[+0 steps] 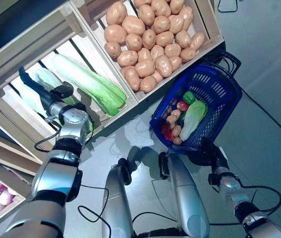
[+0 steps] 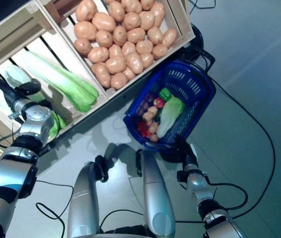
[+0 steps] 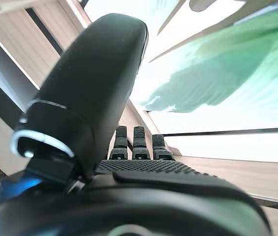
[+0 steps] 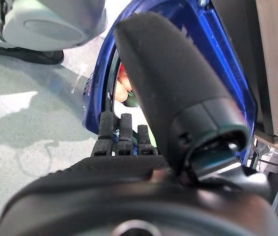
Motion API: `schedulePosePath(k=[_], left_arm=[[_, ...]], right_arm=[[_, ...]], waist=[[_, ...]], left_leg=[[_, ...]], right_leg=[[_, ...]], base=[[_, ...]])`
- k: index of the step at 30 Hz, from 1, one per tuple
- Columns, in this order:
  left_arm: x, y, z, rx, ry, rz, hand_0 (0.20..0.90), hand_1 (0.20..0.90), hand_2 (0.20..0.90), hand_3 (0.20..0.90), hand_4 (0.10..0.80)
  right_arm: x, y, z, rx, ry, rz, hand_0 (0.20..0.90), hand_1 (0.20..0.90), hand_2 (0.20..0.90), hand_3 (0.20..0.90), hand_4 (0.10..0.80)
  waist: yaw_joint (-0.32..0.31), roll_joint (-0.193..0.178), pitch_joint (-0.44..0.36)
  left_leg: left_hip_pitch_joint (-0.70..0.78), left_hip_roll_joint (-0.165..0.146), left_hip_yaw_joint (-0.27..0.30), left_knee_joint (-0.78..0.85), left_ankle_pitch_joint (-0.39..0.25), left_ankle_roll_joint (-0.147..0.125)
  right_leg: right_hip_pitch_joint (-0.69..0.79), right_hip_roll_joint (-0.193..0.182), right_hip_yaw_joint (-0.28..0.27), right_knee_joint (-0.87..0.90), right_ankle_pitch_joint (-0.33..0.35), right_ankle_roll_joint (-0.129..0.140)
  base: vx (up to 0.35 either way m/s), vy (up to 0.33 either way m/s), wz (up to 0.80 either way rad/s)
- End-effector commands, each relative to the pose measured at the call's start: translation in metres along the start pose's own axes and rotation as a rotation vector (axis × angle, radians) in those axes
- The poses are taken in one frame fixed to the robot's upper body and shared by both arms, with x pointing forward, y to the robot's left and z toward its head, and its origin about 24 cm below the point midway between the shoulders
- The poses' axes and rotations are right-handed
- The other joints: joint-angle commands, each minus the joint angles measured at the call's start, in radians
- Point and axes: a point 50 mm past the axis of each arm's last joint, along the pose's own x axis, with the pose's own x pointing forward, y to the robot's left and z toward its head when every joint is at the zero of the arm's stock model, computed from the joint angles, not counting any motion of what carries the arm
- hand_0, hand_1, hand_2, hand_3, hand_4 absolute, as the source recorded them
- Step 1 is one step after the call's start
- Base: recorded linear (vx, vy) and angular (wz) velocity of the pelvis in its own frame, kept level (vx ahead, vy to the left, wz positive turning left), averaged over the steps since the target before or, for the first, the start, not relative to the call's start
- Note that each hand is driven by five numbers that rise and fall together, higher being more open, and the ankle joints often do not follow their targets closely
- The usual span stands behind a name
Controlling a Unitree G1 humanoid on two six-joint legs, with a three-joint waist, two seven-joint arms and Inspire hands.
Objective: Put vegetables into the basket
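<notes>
The blue plastic basket (image 1: 219,88) stands on the floor below the wooden stand. In it lie a pale green leafy cabbage (image 1: 194,119), a green pepper (image 1: 189,97), a red tomato (image 1: 182,105) and small potatoes (image 1: 173,119). My left hand (image 1: 43,96) reaches into the stand's left crate with its fingers straight, right beside a pale green leafy vegetable (image 1: 47,78), which also shows past the fingers in the left wrist view (image 3: 217,73). My right hand (image 1: 205,153) is at the basket's near rim (image 4: 95,88), open and empty.
The wooden stand (image 1: 130,101) with slanted crates runs across the back and left, its front lip just above the basket. A lower shelf (image 1: 1,198) juts out at the far left. Grey floor (image 1: 264,64) lies to the right of the basket.
</notes>
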Motion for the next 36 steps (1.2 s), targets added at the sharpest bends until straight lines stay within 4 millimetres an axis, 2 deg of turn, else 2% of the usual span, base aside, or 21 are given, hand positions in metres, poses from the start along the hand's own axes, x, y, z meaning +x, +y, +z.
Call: schedulePosePath(k=[1,4,11,14,18,21,24,25,26,27,32,36], left_arm=[[0.045,0.037,0.053,-0.084,-0.082,0.158,0.900,0.900,0.900,0.900,0.800],[0.051,0.040,0.056,-0.092,-0.022,0.172,0.900,0.900,0.900,0.900,0.800],[0.062,0.051,0.057,-0.110,0.074,0.189,0.900,0.900,0.900,0.900,0.800],[0.069,0.055,0.060,-0.098,0.088,0.140,0.900,0.900,0.900,0.900,0.800],[0.075,0.062,0.058,-0.095,0.109,0.084,0.900,0.900,0.900,0.900,0.800],[0.079,0.063,0.055,-0.102,0.162,-0.023,0.900,0.900,0.900,0.900,0.800],[0.082,0.064,0.060,-0.118,0.152,-0.085,0.900,0.900,0.900,0.900,0.800],[0.084,0.067,0.066,-0.127,0.133,-0.092,0.825,0.825,0.825,0.825,0.750],[0.086,0.068,0.070,-0.132,0.119,-0.093,0.627,0.627,0.627,0.627,0.618],[0.087,0.069,0.076,-0.135,0.098,-0.099,0.300,0.300,0.300,0.300,0.400],[0.090,0.073,0.101,-0.128,0.007,-0.094,0.300,0.300,0.300,0.300,0.400],[0.088,0.068,0.099,-0.098,0.015,-0.121,0.300,0.300,0.300,0.300,0.400]], right_arm=[[-0.011,-0.020,-0.006,-0.050,-0.020,-0.066,0.900,0.900,0.900,0.900,0.800],[-0.009,-0.020,0.000,-0.072,-0.044,-0.092,0.900,0.900,0.900,0.900,0.800],[-0.010,-0.037,0.004,-0.073,-0.056,-0.174,0.900,0.900,0.900,0.900,0.800],[-0.013,-0.048,0.005,-0.074,-0.068,-0.203,0.900,0.900,0.900,0.900,0.800],[-0.014,-0.052,0.006,-0.085,-0.078,-0.208,0.900,0.900,0.900,0.900,0.800],[-0.016,-0.056,0.008,-0.095,-0.094,-0.215,0.900,0.900,0.900,0.900,0.800],[-0.018,-0.061,0.009,-0.094,-0.101,-0.223,0.900,0.900,0.900,0.900,0.800],[-0.018,-0.063,0.009,-0.098,-0.103,-0.225,0.900,0.900,0.900,0.900,0.800],[-0.018,-0.065,0.010,-0.099,-0.105,-0.225,0.900,0.900,0.900,0.900,0.800],[-0.019,-0.066,0.010,-0.099,-0.106,-0.224,0.900,0.900,0.900,0.900,0.800],[-0.019,-0.070,0.013,-0.088,-0.126,-0.227,0.900,0.900,0.900,0.900,0.800],[-0.020,-0.065,0.012,-0.078,-0.132,-0.214,0.900,0.900,0.900,0.900,0.800]], waist=[[-0.022,-0.014,-0.011],[-0.027,-0.012,-0.004],[-0.032,-0.015,-0.004],[-0.033,-0.018,-0.004],[-0.034,-0.013,-0.004],[-0.035,-0.005,-0.004],[-0.035,0.002,-0.004],[-0.035,0.006,-0.004],[-0.034,0.009,-0.004],[-0.034,0.010,-0.004],[-0.031,0.012,-0.004],[-0.033,0.012,-0.004]], left_leg=[[0.031,-0.055,0.118,0.020,-0.096,0.145],[0.026,-0.056,0.121,0.010,-0.098,0.145],[-0.027,-0.055,0.126,0.013,-0.100,0.150],[-0.065,-0.050,0.134,0.034,-0.104,0.157],[-0.057,-0.055,0.134,0.009,-0.100,0.154],[-0.069,-0.056,0.141,0.008,-0.102,0.158],[-0.071,-0.056,0.149,0.000,-0.102,0.159],[-0.069,-0.057,0.152,-0.004,-0.102,0.159],[-0.067,-0.057,0.154,-0.006,-0.102,0.159],[-0.066,-0.057,0.156,-0.008,-0.102,0.159],[-0.063,-0.053,0.168,-0.007,-0.102,0.162],[0.019,-0.064,0.166,-0.069,-0.092,0.153]], right_leg=[[0.056,0.027,0.040,-0.084,0.026,-0.034],[0.050,0.030,0.045,-0.099,0.034,-0.024],[-0.011,0.035,0.051,-0.098,0.047,-0.014],[-0.054,0.035,0.054,-0.082,0.053,-0.011],[-0.046,0.034,0.055,-0.108,0.061,-0.004],[-0.063,0.030,0.055,-0.106,0.064,-0.001],[-0.070,0.025,0.056,-0.110,0.067,0.002],[-0.070,0.023,0.056,-0.113,0.068,0.004],[-0.069,0.021,0.056,-0.115,0.069,0.005],[-0.068,0.019,0.056,-0.118,0.071,0.005],[-0.069,0.015,0.053,-0.118,0.075,0.005],[0.014,0.013,0.047,-0.174,0.082,0.013]], base=[[0.026,0.113,-0.03],[0.043,0.101,-0.06],[-0.007,0.088,-0.01],[-0.013,0.077,-0.04],[0.014,0.056,-0.01],[-0.032,0.062,-0.03],[-0.034,0.051,-0.04],[-0.033,0.041,0.01],[-0.037,0.034,0.02],[-0.046,0.020,0.03],[-0.054,0.000,0.07],[-0.028,-0.021,0.01]])
